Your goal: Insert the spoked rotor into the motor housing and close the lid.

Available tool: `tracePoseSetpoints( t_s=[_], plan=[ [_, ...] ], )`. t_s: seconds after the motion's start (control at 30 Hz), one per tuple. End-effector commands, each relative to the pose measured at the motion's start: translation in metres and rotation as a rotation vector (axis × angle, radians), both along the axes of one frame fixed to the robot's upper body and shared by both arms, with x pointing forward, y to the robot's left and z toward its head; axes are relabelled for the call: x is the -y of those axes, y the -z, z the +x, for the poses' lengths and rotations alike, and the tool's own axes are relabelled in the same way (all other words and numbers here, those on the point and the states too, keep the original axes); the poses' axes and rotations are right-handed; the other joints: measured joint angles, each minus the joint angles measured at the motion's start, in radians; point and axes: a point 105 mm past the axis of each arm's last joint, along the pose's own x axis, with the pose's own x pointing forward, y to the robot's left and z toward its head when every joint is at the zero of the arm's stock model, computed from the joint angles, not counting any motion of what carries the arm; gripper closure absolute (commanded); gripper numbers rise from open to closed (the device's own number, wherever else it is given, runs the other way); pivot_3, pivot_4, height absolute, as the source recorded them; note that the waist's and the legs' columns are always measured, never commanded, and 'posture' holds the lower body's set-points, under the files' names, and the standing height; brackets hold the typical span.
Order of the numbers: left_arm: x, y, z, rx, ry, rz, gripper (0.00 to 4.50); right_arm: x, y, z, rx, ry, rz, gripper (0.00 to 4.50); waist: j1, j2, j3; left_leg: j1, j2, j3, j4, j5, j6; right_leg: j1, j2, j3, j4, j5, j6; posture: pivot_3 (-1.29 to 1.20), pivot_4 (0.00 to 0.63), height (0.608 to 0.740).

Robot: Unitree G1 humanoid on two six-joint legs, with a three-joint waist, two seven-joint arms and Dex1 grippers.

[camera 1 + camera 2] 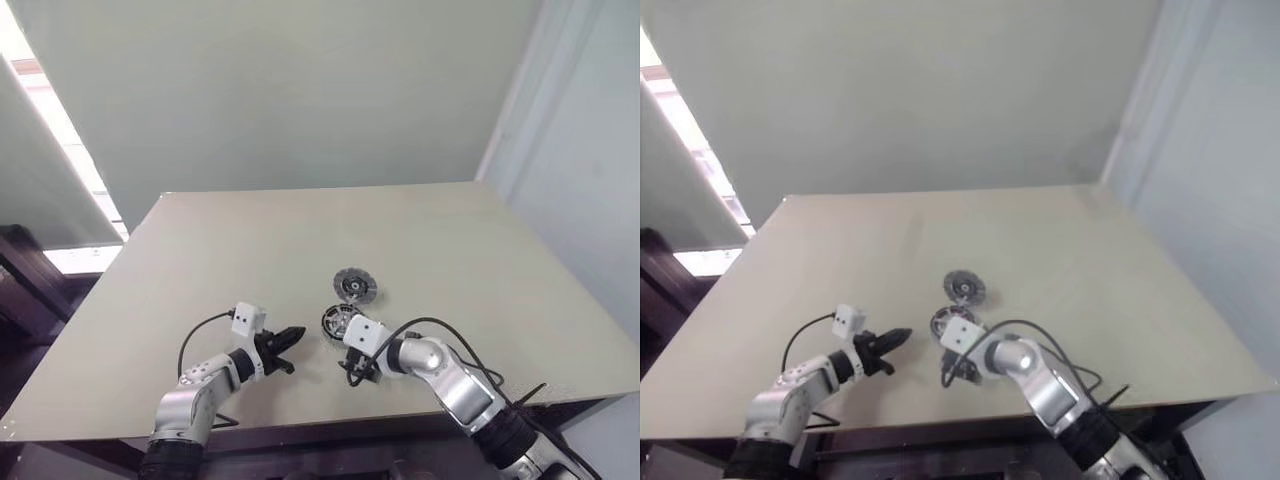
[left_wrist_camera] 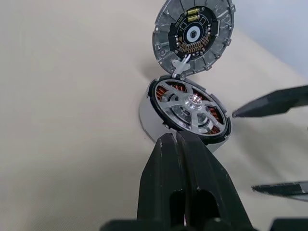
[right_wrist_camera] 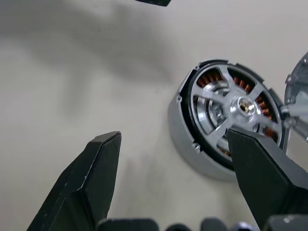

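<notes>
**Rotor seated, lid yet to close**

The rotor (image 2: 191, 103) sits inside the housing (image 3: 192, 144), spokes over the copper windings; the lid (image 2: 194, 36) stands hinged up at the housing's far edge, open. The right gripper (image 3: 173, 159) has its jaws wide apart, empty, one finger just beside the housing, the other well clear of it; the left gripper (image 2: 178, 144) has its jaws pressed together, tips just short of the housing's near rim. Insertion looks done; next the lid wants tipping down over the rotor, housing steadied against sliding.
</notes>
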Motion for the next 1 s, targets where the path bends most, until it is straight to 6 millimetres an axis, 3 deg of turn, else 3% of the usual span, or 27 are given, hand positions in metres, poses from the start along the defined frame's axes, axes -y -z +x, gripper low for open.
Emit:
tracePoseSetpoints(
  t_s=[0.03, 1.0],
  plan=[
    [-0.003, -0.009, 0.003, 0.045, 0.007, 0.015, 4.5, -0.008, -0.01, 0.006, 0.06, -0.039, -0.002, 0.71, 0.001, 0.0, 0.0, 0.0, 0.0, 0.0, 0.0, 0.0, 0.0, 0.0, 0.0, 0.0, 0.0, 0.0, 0.0, 0.0, 0.0, 0.74],
    [-0.007, -0.007, 0.002, 0.067, -0.039, 0.017, 4.5, -0.017, 0.01, 0.013, 0.068, -0.129, -0.101, 0.71, 0.0, 0.0, 0.0, 0.001, 0.0, 0.0, 0.0, 0.0, 0.0, 0.001, 0.0, 0.0, 0.001, 0.0, 0.0, 0.0, 0.0, 0.74]
  ],
)
